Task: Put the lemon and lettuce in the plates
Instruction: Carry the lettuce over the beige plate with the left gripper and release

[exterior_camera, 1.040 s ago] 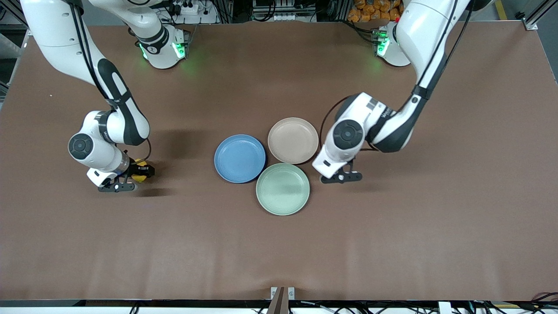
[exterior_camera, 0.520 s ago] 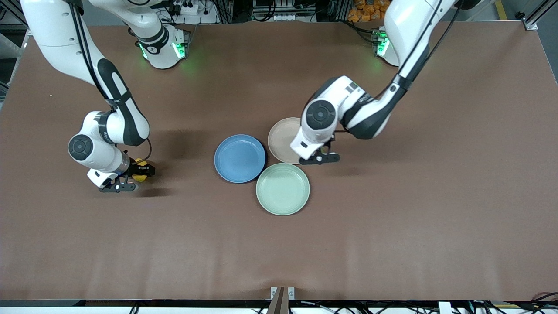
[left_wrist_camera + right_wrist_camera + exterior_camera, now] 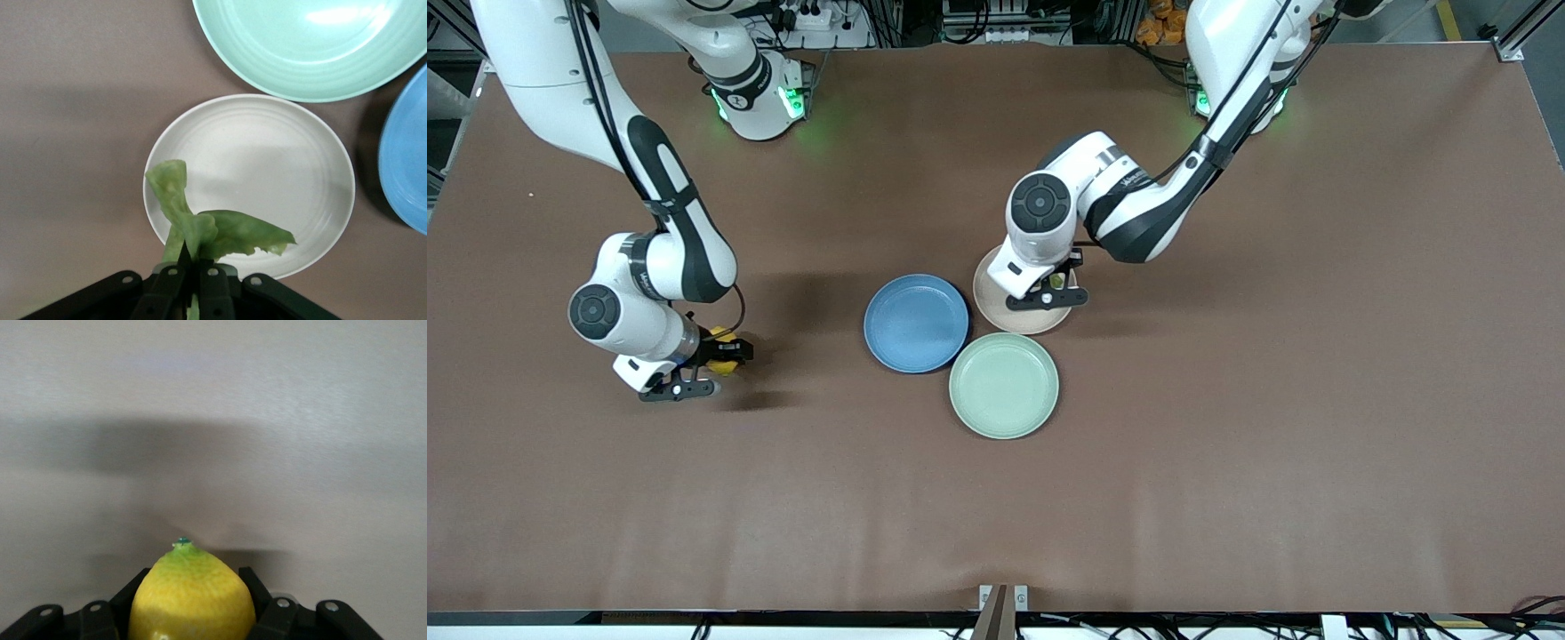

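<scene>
Mint-green plate [image 3: 1004, 385] touches the blue plate [image 3: 916, 323] and beige plate [image 3: 996, 313].

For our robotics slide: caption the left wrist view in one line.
Left end effector holds the lettuce over the beige plate, beside the mint-green plate and blue plate.

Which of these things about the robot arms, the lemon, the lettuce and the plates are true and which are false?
1. The left gripper holds the lettuce over the beige plate. True.
2. The lemon lies in the blue plate. False: the right gripper holds it over bare table toward the right arm's end.
3. The green plate has nothing in it. True.
4. The blue plate is nearer the front camera than the green plate. False: the green one is nearest.
5. The lettuce already rests flat in a plate. False: it hangs from the gripper's fingers.
</scene>
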You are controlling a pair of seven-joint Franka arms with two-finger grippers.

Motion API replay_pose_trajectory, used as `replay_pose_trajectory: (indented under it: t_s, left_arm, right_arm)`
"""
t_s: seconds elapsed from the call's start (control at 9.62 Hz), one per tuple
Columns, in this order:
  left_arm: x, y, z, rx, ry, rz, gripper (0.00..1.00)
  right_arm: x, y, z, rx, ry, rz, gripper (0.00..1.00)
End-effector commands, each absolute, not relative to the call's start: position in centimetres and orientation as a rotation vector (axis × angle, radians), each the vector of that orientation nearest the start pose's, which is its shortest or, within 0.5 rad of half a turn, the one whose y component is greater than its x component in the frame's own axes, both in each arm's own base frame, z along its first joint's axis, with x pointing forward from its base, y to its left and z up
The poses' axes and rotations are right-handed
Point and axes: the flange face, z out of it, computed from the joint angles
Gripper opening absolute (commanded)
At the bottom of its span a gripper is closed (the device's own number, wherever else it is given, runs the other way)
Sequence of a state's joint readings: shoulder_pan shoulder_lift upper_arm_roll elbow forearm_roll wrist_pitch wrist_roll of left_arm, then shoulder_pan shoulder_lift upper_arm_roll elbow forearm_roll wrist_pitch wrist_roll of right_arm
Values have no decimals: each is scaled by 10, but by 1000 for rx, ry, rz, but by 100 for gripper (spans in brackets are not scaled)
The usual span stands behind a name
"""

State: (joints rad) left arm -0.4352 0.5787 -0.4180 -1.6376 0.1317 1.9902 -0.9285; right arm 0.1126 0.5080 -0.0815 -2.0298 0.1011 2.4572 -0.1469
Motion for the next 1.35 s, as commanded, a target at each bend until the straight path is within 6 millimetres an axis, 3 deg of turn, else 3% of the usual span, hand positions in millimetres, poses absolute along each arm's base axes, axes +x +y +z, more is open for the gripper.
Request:
replay_pose_trajectory:
  t_s: [0.0, 0.1, 0.21, 0.52, 0.83, 1.04, 1.25]
  left_arm:
    - [453, -485, 296, -3062, -128, 286, 0]
    - [442, -494, 293, -3053, -100, 280, 59]
    - [429, -505, 285, -3036, -45, 268, 100]
    - [437, -496, 286, -3024, -81, 264, 100]
    - [488, -464, 304, -3035, -122, 161, 100]
    - [523, -431, 309, -3033, -196, 121, 100]
    - [541, -409, 315, -3037, -211, 111, 100]
  right_arm:
    - [592, 33, 199, -3066, -147, 107, 37]
    - [594, 46, 202, -3046, -134, 125, 37]
    - [596, 59, 208, -3032, -98, 155, 37]
    - [601, 123, 225, -3022, 39, 165, 37]
    - [595, 183, 236, -3027, 160, 169, 37]
    - [589, 220, 243, -3026, 237, 161, 37]
    - [580, 252, 247, -3024, 288, 157, 37]
